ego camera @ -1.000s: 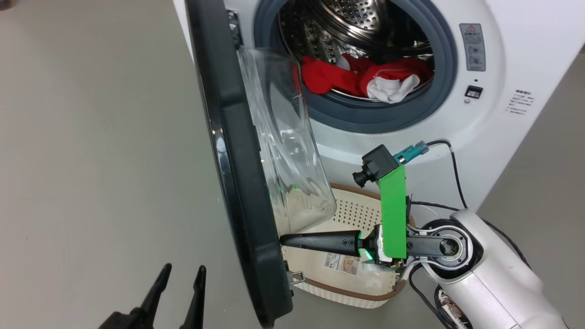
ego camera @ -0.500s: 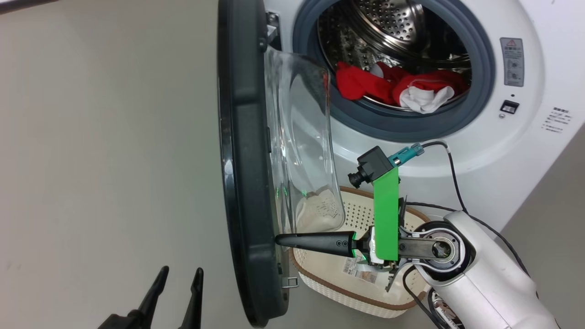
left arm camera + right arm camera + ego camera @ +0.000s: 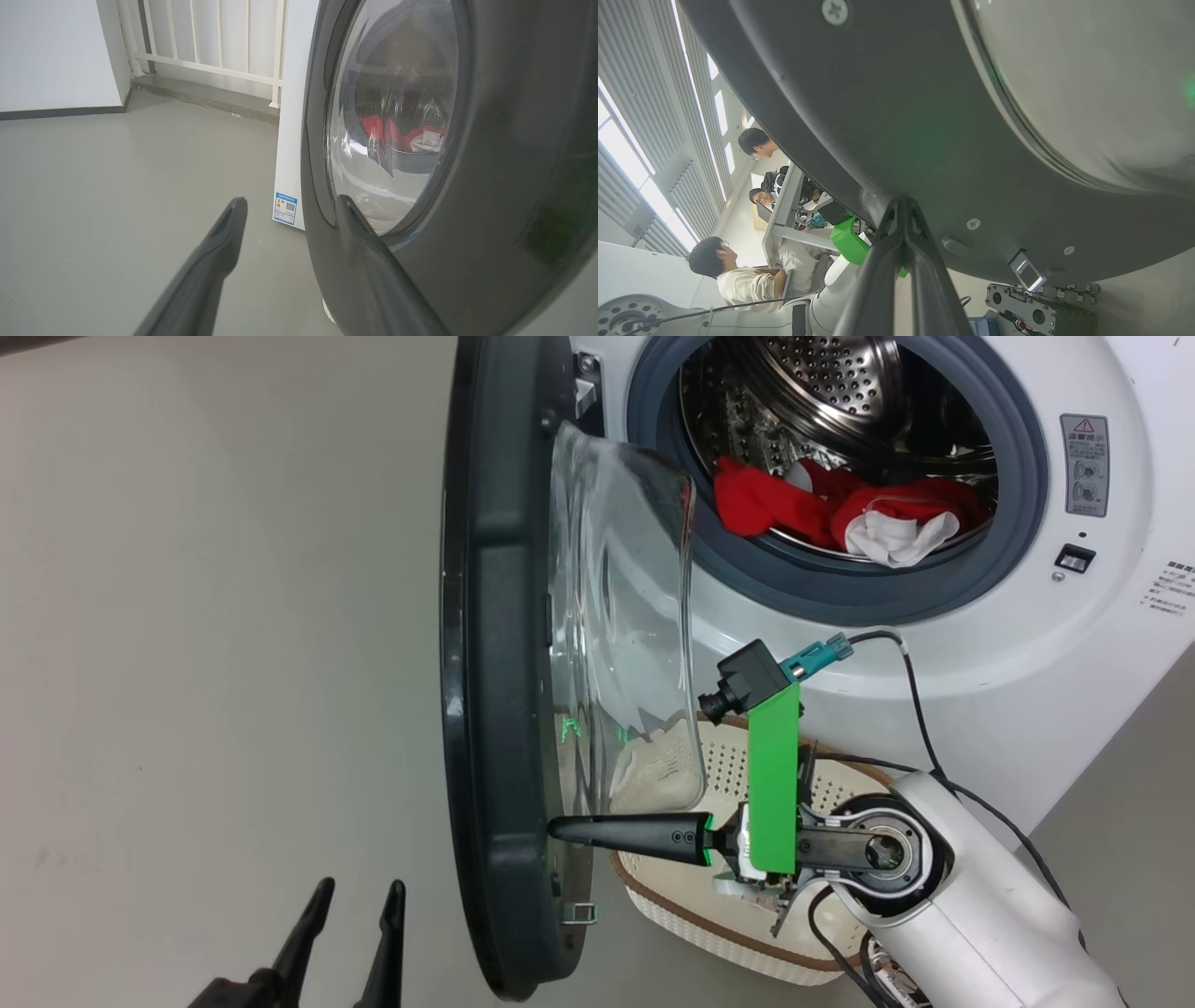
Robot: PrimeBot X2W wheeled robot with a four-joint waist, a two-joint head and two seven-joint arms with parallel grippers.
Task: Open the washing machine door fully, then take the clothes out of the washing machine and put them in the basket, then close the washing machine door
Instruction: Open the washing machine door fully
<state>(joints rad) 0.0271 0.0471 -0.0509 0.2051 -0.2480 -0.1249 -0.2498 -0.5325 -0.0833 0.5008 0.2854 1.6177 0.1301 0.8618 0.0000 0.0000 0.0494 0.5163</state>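
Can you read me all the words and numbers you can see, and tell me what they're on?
No words or numbers are clear enough to read.
The grey label on the washing machine front: a red warning triangle, words too small.
The black print near its right edge: too small.
The blue sticker on its side: blurred, unreadable.

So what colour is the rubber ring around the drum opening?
Grey-blue. The rubber ring shows best in the head view.

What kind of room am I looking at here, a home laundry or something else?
Most likely a lab or office test area, not a home: the washing machine stands on a bare grey floor, and people sit at a desk crowded with equipment.
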